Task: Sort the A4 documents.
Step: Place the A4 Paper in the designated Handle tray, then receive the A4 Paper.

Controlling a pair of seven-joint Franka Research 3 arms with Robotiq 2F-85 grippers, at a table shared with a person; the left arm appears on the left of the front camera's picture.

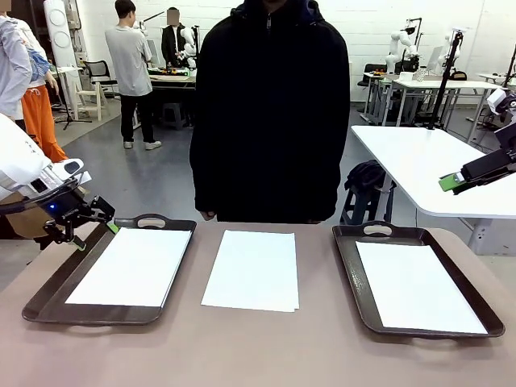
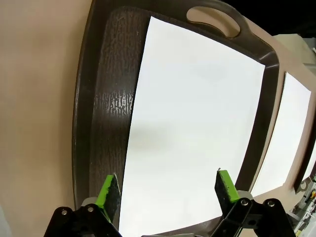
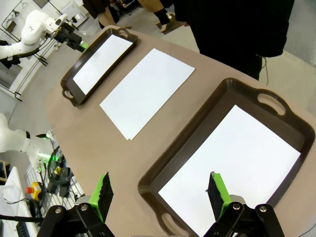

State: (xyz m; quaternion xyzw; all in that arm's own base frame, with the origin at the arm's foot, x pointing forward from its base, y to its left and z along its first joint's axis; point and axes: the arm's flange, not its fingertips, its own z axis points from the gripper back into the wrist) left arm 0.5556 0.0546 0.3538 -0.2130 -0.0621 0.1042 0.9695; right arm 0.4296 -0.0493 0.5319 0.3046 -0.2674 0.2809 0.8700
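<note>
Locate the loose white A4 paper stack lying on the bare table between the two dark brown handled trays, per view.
Front view: loose white A4 paper stack at picture centre.
Left wrist view: narrow slanted strip at the right edge.
Right wrist view: upper centre.
Shared landmark: the left dark brown handled tray, holding its own sheet, lies right beside the stack in all three.

The left pincer [image 1: 95,234] hangs at the far outer corner of the left dark brown handled plastic tray [image 1: 48,300]. Just inward of it, a white A4 paper sheet [image 1: 133,266] lies in that tray. Farther inward, a white A4 paper stack [image 1: 251,270] lies on the tan tabletop [image 1: 242,347]. Beyond it, the right dark brown handled tray [image 1: 351,270] holds another white sheet [image 1: 415,286]. The right pincer [image 1: 450,182] hangs high, outward of that tray.
</note>
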